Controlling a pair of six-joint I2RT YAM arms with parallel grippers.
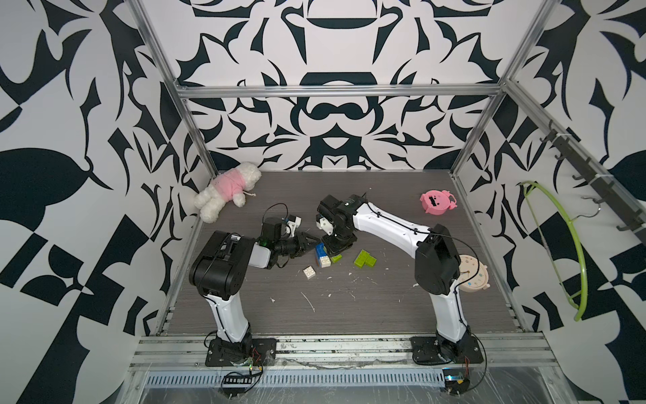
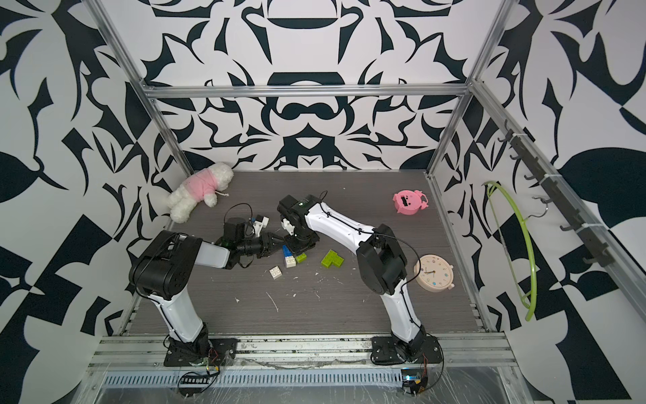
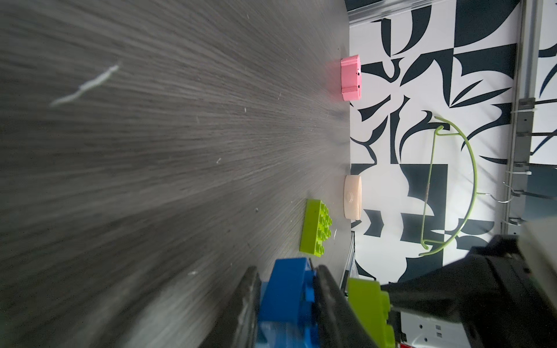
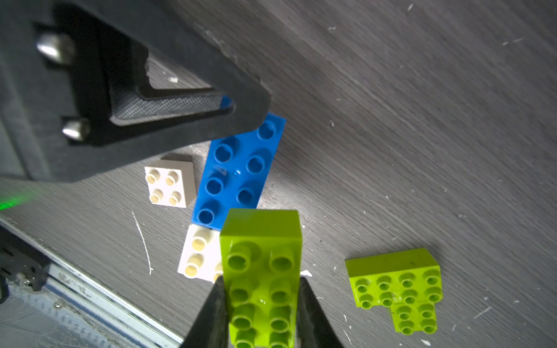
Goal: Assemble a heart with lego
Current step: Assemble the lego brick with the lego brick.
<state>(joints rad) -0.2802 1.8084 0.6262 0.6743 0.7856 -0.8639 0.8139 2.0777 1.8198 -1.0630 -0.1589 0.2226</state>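
On the table (image 1: 384, 307), left jaws clamp the blue brick (image 3: 286, 286); right jaws — the lime-green brick (image 4: 262, 241).

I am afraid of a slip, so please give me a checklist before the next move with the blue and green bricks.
1. Grip of right gripper on lime-green brick: ok.
2. Grip of left gripper on blue brick: ok.
3. Most blue studs bare: ok.
4. Lime-green brick lined up over the blue studs: cannot tell.
5. The white brick at the blue brick's end joined to it: cannot tell.
6. The loose white brick apart from both grippers: ok.
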